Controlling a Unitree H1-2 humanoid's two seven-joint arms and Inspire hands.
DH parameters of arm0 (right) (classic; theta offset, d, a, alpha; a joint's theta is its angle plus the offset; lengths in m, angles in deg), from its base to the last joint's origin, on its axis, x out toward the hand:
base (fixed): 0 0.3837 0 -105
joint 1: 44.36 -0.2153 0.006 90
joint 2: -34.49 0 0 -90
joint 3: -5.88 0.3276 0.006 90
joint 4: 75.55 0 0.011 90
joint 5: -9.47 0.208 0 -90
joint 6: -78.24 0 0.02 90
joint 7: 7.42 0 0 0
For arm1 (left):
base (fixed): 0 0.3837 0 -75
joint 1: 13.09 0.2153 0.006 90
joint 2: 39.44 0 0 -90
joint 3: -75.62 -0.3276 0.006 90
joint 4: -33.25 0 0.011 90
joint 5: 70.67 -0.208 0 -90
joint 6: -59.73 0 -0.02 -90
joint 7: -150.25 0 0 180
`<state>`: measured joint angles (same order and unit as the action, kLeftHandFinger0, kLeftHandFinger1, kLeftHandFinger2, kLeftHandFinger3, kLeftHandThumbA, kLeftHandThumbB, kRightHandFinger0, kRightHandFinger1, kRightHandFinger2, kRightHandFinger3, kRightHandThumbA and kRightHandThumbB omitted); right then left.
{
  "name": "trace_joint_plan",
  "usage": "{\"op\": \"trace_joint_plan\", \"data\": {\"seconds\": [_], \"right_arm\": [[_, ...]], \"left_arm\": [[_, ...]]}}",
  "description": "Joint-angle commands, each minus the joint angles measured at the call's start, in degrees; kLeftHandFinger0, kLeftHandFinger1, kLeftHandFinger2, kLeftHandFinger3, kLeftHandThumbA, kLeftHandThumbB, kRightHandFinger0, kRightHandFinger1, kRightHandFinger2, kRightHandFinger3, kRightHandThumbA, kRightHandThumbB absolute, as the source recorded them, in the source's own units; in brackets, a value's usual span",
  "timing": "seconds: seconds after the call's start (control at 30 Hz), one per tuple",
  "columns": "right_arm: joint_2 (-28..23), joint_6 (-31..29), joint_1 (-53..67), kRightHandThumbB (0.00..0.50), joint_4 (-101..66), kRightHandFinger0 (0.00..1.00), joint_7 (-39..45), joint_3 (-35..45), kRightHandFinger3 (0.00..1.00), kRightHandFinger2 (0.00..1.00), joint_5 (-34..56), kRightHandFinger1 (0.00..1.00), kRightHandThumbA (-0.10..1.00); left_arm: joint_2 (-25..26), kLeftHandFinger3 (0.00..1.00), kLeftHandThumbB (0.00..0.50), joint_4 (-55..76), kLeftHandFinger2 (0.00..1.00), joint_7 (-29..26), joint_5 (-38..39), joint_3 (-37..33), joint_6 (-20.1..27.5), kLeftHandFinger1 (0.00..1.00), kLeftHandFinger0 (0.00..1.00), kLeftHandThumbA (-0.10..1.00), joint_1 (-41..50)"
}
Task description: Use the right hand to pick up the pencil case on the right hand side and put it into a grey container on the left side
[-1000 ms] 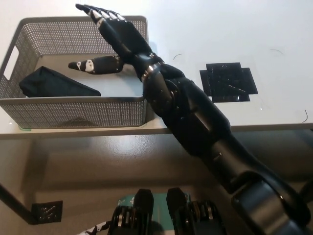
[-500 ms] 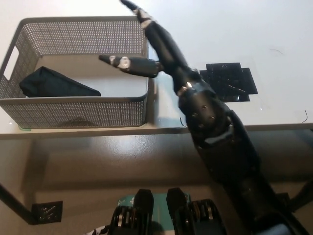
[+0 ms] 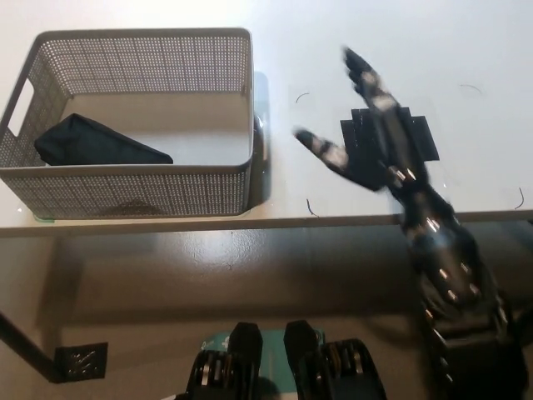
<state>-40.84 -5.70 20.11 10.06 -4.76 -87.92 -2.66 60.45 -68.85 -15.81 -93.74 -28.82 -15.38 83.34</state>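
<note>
Fingers point(image 3: 366, 83) of the right hand point(image 3: 375, 150) spread, empty, well right of the pencil case point(image 3: 96, 143) in the grey container point(image 3: 125, 192).

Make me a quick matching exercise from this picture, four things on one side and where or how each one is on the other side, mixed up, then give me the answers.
Things:
1. pencil case
2. grey container
3. right hand
4. black square mat

Places or states:
A. open, empty, fingers spread above the table's right side
B. lying inside the basket, toward its left end
C. flat on the table, partly covered by the hand
D. standing on the table's left side, perforated walls

Pairs: 1-B, 2-D, 3-A, 4-C
</note>
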Motion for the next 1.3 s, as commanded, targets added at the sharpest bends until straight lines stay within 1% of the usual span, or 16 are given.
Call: {"op": "trace_joint_plan", "data": {"seconds": [0.0, 0.1, 0.17, 0.2, 0.27, 0.47, 0.5, 0.53, 0.63, 0.77, 0.87, 0.97, 1.03, 1.13, 1.23, 1.27], "right_arm": [[-5.08, -5.01, 16.68, 0.403, -16.8, 1.0, 7.58, 12.9, 1.0, 1.0, 34.18, 1.0, 1.0], [-6.71, -9.62, 22.08, 0.363, -12.1, 1.0, 10.44, 14.56, 1.0, 1.0, 35.81, 1.0, 1.0], [-7.38, -10.78, 24.32, 0.38, -10.46, 1.0, 10.97, 14.75, 1.0, 1.0, 35.02, 1.0, 1.0], [-7.47, -11.35, 25.81, 0.383, -9.01, 1.0, 11.73, 15.14, 1.0, 1.0, 35.55, 1.0, 1.0], [-7.56, -12.25, 27.37, 0.36, -6.97, 1.0, 12.71, 15.36, 1.0, 1.0, 35.71, 1.0, 1.0], [-7.35, -13.28, 31.07, 0.356, -0.69, 1.0, 15.38, 15.6, 1.0, 1.0, 35.58, 1.0, 1.0], [-7.31, -13.2, 31.73, 0.337, 0.23, 1.0, 15.74, 15.46, 1.0, 1.0, 35.09, 1.0, 1.0], [-7.37, -14.04, 32.38, 0.308, 1.71, 1.0, 16.71, 15.21, 1.0, 1.0, 34.91, 1.0, 1.0], [-7.64, -15.6, 33.83, 0.289, 6.07, 1.0, 17.0, 14.56, 1.0, 1.0, 32.0, 1.0, 1.0], [-7.71, -17.05, 33.4, 0.259, 11.97, 1.0, 17.96, 14.12, 1.0, 1.0, 30.99, 1.0, 1.0], [-7.97, -17.76, 32.24, 0.282, 17.85, 1.0, 18.91, 14.7, 1.0, 1.0, 31.43, 1.0, 1.0], [-8.32, -18.64, 31.12, 0.283, 22.32, 1.0, 19.42, 15.09, 1.0, 1.0, 31.5, 1.0, 1.0], [-8.43, -18.62, 30.11, 0.292, 24.88, 1.0, 19.66, 15.38, 1.0, 1.0, 31.7, 1.0, 1.0], [-8.5, -19.85, 28.25, 0.286, 28.9, 1.0, 20.31, 15.65, 1.0, 1.0, 31.76, 1.0, 1.0], [-8.4, -21.3, 26.74, 0.286, 32.92, 1.0, 21.78, 15.89, 1.0, 1.0, 32.5, 1.0, 1.0], [-8.46, -22.16, 26.19, 0.274, 34.53, 1.0, 22.34, 15.92, 1.0, 1.0, 32.59, 1.0, 1.0]], "left_arm": [[1.52, 1.0, 0.355, -0.69, 1.0, -1.31, 2.08, 2.15, 0.84, 1.0, 1.0, 1.0, 2.55], [1.46, 1.0, 0.35, -0.98, 1.0, -1.43, 2.1, 2.46, 0.32, 1.0, 1.0, 1.0, 2.26], [1.36, 1.0, 0.34, -1.97, 1.0, -2.05, 2.02, 2.58, 1.27, 1.0, 1.0, 1.0, 1.74], [1.16, 1.0, 0.352, -2.2, 1.0, -2.46, 1.85, 2.71, 1.3, 1.0, 1.0, 1.0, 1.48], [0.74, 1.0, 0.367, -3.13, 1.0, -3.55, 1.73, 3.07, 1.98, 1.0, 1.0, 1.0, 1.01], [-0.44, 1.0, 0.391, -5.02, 1.0, -5.75, 2.97, 5.02, 2.71, 1.0, 1.0, 1.0, 0.4], [-0.73, 1.0, 0.38, -5.9, 1.0, -6.89, 2.86, 5.4, 4.01, 1.0, 1.0, 1.0, 0.16], [-1.13, 1.0, 0.396, -6.18, 1.0, -7.27, 3.52, 6.04, 4.14, 1.0, 1.0, 1.0, 0.19], [-2.42, 1.0, 0.398, -7.36, 1.0, -8.48, 6.11, 8.39, 5.87, 1.0, 1.0, 1.0, 0.01], [-2.95, 1.0, 0.389, -7.05, 1.0, -7.53, 9.55, 11.8, 6.43, 1.0, 1.0, 1.0, 0.3], [-3.13, 1.0, 0.396, -7.27, 1.0, -7.49, 10.56, 14.07, 7.24, 1.0, 1.0, 1.0, 0.03], [-3.56, 1.0, 0.417, -6.95, 1.0, -7.52, 11.99, 16.05, 7.8, 1.0, 1.0, 1.0, 0.08], [-3.55, 1.0, 0.409, -6.54, 1.0, -7.42, 12.74, 17.42, 8.56, 1.0, 1.0, 1.0, 0.28], [-3.45, 1.0, 0.438, -5.91, 1.0, -6.69, 15.18, 19.55, 9.59, 1.0, 1.0, 1.0, 0.66], [-3.18, 1.0, 0.428, -8.16, 1.0, -5.64, 17.74, 21.36, 11.06, 1.0, 1.0, 1.0, 0.26], [-3.13, 1.0, 0.393, -9.24, 1.0, -4.94, 18.7, 21.83, 11.39, 1.0, 1.0, 1.0, -0.2]]}}
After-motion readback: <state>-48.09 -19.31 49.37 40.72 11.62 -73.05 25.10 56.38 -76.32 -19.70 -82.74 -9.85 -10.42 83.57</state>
